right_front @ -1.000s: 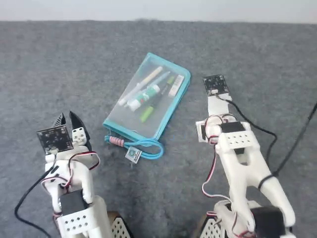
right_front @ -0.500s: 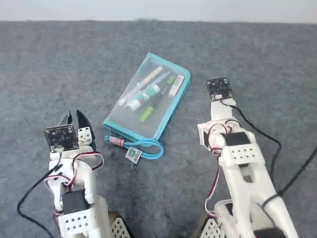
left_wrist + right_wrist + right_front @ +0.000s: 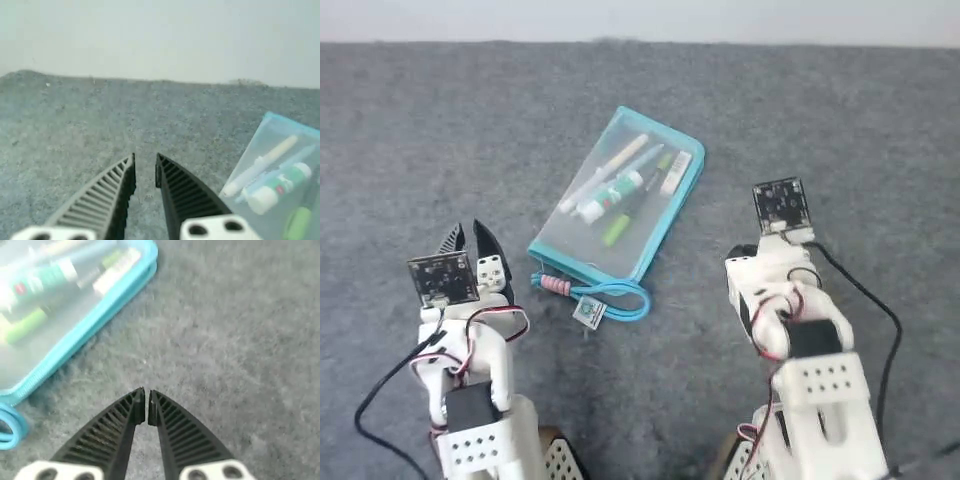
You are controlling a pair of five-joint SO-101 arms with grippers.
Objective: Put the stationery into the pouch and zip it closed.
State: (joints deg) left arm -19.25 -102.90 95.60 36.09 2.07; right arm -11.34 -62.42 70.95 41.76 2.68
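- The grey, carpet-like worktop spreads across the high view and ends at a pale wall at 12 o'clock.
- The right arm rises from the 5 o'clock edge of the high view. It stands well apart from the pouch, at about 4 o'clock from it. Its jaws, seen in the right wrist view, are closed: the ribbed black tips all but touch, there is nothing between them, and they hang over bare worktop.
- The left arm rises from the 7 o'clock edge of the high view. Its jaws sit at about 8 o'clock from the pouch, near its lower corner but not touching it. They are slightly parted, with a narrow gap between the tips, and they grip nothing.
- The pouch lies flat near the middle of the worktop, between the two arms. It is clear with a blue border, and its long side runs from 7 o'clock to 1 o'clock.
- The stationery lies inside the pouch. It includes a pale pen, a green-and-white tube, a bright green marker and a small white piece.
- A blue strap loop trails from the pouch's 6 o'clock end.
- A small tag lies touching the loop.
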